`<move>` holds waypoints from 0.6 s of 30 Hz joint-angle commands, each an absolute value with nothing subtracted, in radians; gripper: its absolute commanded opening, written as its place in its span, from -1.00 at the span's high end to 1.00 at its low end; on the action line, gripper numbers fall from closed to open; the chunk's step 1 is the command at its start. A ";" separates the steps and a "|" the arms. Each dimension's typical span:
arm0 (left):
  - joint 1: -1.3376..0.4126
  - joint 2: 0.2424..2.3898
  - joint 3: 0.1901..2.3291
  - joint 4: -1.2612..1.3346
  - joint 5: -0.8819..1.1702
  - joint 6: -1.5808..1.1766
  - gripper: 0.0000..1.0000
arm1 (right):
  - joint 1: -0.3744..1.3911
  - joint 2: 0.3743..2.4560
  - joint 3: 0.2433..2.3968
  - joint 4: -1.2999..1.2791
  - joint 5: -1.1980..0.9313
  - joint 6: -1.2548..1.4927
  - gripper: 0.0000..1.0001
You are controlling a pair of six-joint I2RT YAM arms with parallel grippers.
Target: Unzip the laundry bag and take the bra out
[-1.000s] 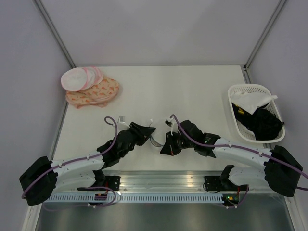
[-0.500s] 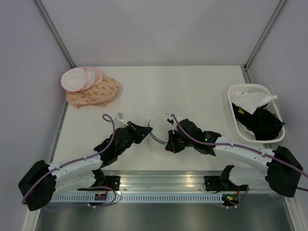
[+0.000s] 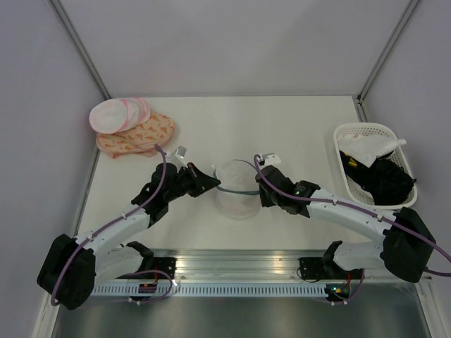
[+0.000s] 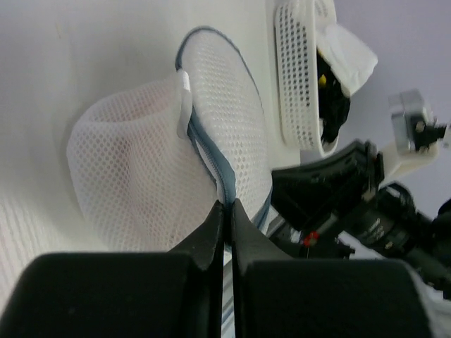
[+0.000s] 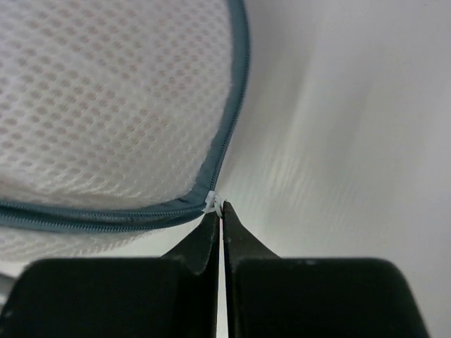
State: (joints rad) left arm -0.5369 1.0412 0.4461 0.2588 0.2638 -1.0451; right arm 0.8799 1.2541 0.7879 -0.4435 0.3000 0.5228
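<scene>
Hanging between the two sets of jaws, the laundry bag (image 3: 236,191) is pinched from both sides just above the bench (image 3: 296,130). The left jaws are pressed together on the grey-blue zip rim (image 4: 211,158), with the mesh bulging ahead of their tips. The right jaws are closed just as narrowly on the small white zip pull (image 5: 212,202), which sits right at their tips where the rim curves away.

My reading is that the task is under way. The grip is set, and the zip is already partly open, its two toothed edges parting away from the right jaws, but nothing has come out. A faint peach tint shows through the mesh ahead of the right jaws, and I take this to be the bra (image 5: 99,84), inside the bag. What is left is to draw the pull further around the rim while the left jaws hold the bag back, part the two halves, and lift the bra out.

The bench is plain matt white. Well beyond the left jaws, at its far corner, lie stacked white rounds with pink edges (image 3: 113,114) on an orange-patterned cloth (image 3: 144,135). Well out past the right jaws stands a white basket (image 3: 352,131) holding a white cloth (image 3: 366,148) and black garments (image 3: 386,182). Pale grey walls and slanting metal posts enclose it all.
</scene>
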 commanded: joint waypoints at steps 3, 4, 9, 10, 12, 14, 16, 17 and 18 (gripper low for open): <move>-0.488 1.137 0.612 0.150 0.449 -0.792 0.95 | 0.815 1.313 0.848 -0.512 0.499 0.519 0.99; -0.482 1.153 0.632 0.150 0.451 -0.767 0.95 | 0.812 1.315 0.851 -0.483 0.480 0.512 1.00; -0.451 1.340 0.796 0.257 0.474 -0.724 0.87 | 0.811 1.312 0.841 -0.405 0.330 0.486 0.99; -0.448 1.368 0.823 0.255 0.466 -0.730 0.72 | 0.811 1.312 0.838 -0.384 0.299 0.482 0.99; -0.437 1.440 0.888 0.241 0.466 -0.767 -0.06 | 0.813 1.315 0.830 -0.364 0.252 0.482 0.99; -0.439 1.454 0.902 0.204 0.439 -0.787 -0.30 | 0.811 1.316 0.822 -0.331 0.220 0.485 0.99; -0.437 1.408 0.875 0.151 0.355 -0.817 -0.46 | 0.813 1.316 0.812 -0.292 0.168 0.489 0.99; -0.439 1.382 0.824 0.131 0.324 -0.828 -0.49 | 0.811 1.316 0.810 -0.279 0.146 0.489 0.99; -0.437 1.352 0.793 0.118 0.269 -0.860 -0.52 | 0.813 1.316 0.802 -0.262 0.121 0.489 0.99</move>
State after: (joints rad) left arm -0.4389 1.4300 0.8505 0.1776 0.3885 -0.8085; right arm 0.8150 1.3102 0.8185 -0.3443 0.2207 0.4992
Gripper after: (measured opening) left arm 0.747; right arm 0.007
